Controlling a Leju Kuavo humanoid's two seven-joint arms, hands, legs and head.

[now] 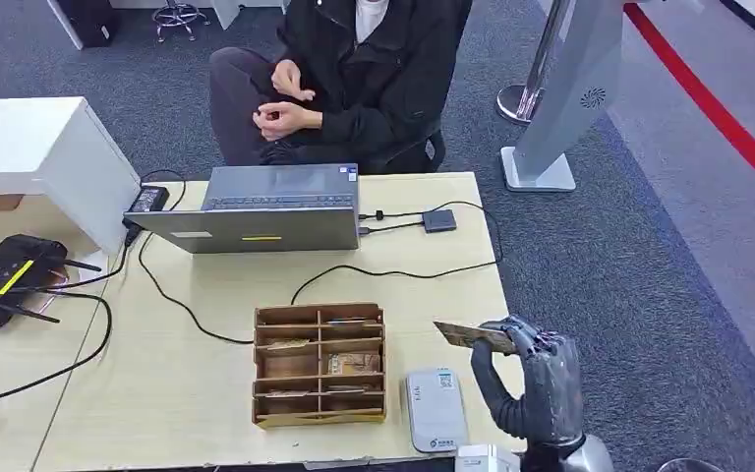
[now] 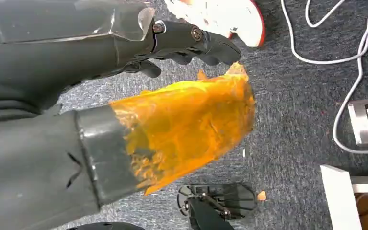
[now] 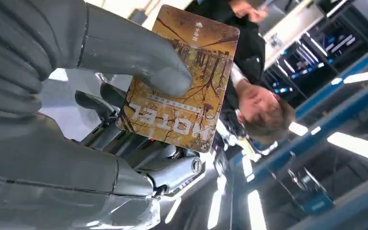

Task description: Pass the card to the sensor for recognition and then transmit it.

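My right hand (image 1: 534, 382) is raised over the table's near right corner and pinches a brown card (image 1: 473, 336) by one end, so the card sticks out flat toward the left. Up close, the card (image 3: 187, 91) has a yellow-brown forest picture and the word HOTEL, and it is pressed between my thumb (image 3: 139, 57) and the fingers behind it. The white sensor pad (image 1: 435, 408) lies on the table just below and left of the card. My left hand (image 2: 172, 120) hangs over the carpet, its thumb wrapped in orange, holding nothing.
A wooden card box (image 1: 319, 365) with several compartments stands left of the sensor. A grey laptop (image 1: 265, 208), cables and a small hub (image 1: 439, 220) sit at the table's far side, and a person (image 1: 354, 69) sits behind them. A black router (image 1: 10, 278) lies at the left.
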